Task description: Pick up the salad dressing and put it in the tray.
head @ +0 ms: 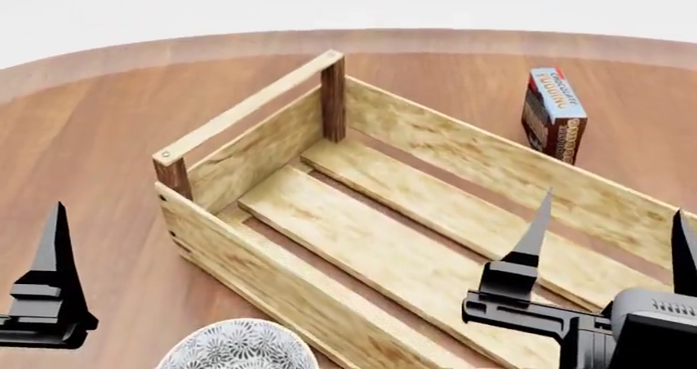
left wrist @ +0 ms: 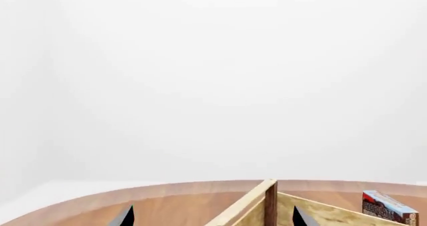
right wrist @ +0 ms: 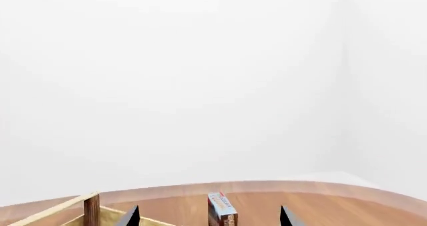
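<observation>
Above the tray my right gripper hovers wide apart, empty. No salad dressing shows, only a box beyond the far wall; probably I should look around before reaching.

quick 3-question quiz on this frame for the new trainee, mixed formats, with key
1. True or false: the tray already holds the boxed item.
2. Which is in the right gripper's jaws? A) the box B) the bowl C) nothing
3. Fill in: the small box stands on the table ____ the tray, beyond its far long wall.

Key: 1 false, its slatted bottom is bare. 2 C, jaws open, hovering over the tray. 3 outside. Bonus: the patterned bowl sits by the tray's near wall.
</observation>
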You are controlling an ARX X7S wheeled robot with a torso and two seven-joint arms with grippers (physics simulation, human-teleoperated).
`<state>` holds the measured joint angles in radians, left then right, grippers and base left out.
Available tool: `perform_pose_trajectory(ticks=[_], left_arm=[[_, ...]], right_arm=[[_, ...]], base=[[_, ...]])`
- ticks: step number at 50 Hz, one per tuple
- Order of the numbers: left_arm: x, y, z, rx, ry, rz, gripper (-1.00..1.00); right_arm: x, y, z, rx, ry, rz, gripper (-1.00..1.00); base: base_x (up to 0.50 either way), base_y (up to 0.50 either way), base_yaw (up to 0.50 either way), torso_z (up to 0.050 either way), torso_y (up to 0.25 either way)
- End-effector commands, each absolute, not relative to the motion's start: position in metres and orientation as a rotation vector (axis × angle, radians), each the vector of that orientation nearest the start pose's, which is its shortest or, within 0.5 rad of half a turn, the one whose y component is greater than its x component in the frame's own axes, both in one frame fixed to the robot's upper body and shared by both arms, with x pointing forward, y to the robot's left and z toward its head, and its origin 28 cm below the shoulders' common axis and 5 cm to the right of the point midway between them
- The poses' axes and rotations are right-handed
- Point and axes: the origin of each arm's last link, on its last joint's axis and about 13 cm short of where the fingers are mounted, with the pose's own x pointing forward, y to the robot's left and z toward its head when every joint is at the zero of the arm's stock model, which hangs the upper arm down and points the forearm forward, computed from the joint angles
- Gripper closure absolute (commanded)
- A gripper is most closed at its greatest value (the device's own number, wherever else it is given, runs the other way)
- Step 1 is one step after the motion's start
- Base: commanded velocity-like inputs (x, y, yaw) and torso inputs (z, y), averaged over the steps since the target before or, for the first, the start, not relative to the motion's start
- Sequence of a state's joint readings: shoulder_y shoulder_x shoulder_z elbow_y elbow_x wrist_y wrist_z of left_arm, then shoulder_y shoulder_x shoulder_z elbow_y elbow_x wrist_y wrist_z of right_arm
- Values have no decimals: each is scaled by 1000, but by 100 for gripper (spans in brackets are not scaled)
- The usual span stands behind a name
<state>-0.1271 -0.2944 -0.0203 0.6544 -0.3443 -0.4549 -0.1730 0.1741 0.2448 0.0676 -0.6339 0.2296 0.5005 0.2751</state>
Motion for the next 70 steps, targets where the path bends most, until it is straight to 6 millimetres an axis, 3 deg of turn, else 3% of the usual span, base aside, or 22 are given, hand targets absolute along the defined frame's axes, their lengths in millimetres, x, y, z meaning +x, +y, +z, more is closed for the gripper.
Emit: perform_pose_trajectory(ticks=[1, 16, 70], left_arm=[[208, 241, 150, -12, -309, -11, -100], [208, 241, 147, -4, -314, -6, -100], [206, 242, 148, -5, -329, 0, -100]], right_arm=[[218, -141, 155, -1, -314, -239, -100], [216, -140, 149, 11, -336, -180, -100], [213, -139, 147, -10, -367, -153, -100]], base=[[500, 0, 0, 0, 0], [205, 0, 12, 0, 1], [0, 0, 500, 0, 0]])
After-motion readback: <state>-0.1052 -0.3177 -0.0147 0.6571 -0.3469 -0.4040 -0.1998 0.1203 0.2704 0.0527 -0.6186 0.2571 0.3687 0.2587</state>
